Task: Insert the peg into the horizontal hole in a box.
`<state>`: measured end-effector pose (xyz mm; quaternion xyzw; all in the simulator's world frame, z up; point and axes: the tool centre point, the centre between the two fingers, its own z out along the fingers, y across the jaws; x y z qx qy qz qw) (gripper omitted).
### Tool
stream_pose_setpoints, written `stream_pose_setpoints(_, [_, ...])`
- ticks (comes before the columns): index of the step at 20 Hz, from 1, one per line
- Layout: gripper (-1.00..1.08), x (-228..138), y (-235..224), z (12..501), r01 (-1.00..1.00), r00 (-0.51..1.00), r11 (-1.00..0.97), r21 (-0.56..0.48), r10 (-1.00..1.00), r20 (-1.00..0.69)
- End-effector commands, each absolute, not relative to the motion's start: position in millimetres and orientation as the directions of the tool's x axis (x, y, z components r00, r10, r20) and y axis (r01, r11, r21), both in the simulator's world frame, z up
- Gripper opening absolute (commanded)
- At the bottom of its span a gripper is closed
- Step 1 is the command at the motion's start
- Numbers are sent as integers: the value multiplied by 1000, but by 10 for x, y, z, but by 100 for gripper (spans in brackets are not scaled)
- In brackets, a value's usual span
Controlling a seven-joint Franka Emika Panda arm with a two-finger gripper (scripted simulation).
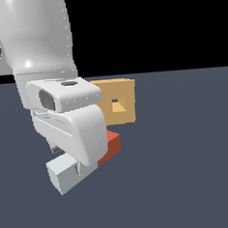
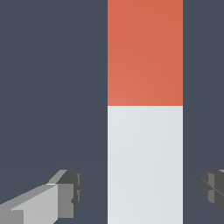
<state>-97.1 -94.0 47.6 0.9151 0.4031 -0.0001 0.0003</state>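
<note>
In the exterior view, the white arm (image 1: 37,39) is filling the view's left and reaching down over the dark grey-blue surface (image 1: 189,178). Its hand is sitting low over the peg (image 1: 67,172), which is lying flat on the surface and running diagonally, with its pale grey-white end nearest the camera toward the exterior view's left and its red-orange end pointing away toward the view's right. The arm's hand is covering the middle of the bar, so only the two ends are showing there. Just beyond the red end, and apart from it, the box (image 1: 125,93) is standing upright on the surface, tan and flat-sided, with the hole (image 1: 116,105) opening in the centre of the face turned toward the camera. The arm is partly hiding the box's edge on the view's left.

In the wrist view, the gripper (image 2: 142,192) is hanging with its fingers (image 2: 65,197) spread wide, one on each side of the peg's pale section, with a clear gap of surface showing between each dark pad and the bar. The fingers are gripping nothing. The colour boundary of the peg is lying ahead of the fingertips.
</note>
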Motion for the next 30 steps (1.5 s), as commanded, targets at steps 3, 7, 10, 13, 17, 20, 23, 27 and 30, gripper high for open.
stream_pose_setpoints(3, [100,-976,-938,295,737,676,-676,0,737,0])
stream_pose_setpoints(7, [100,-973,-938,232,736,677,-677,0,736,0])
stream_pose_setpoints(10, [-100,-972,-938,229,736,677,-677,0,736,0])
stream_pose_setpoints(13, [-100,-972,-938,229,736,677,-677,0,736,0])
stream_pose_setpoints(17, [-100,-972,-938,229,736,677,-677,0,736,0])
stream_pose_setpoints(20, [-100,-969,-942,235,737,676,-676,1,737,0])
stream_pose_setpoints(23, [-100,-935,-935,246,748,664,-664,1,748,0])
stream_pose_setpoints(27, [-100,-828,-908,281,782,624,-624,1,782,-1])
stream_pose_setpoints(30, [-100,-702,-867,322,819,574,-574,1,819,-1])
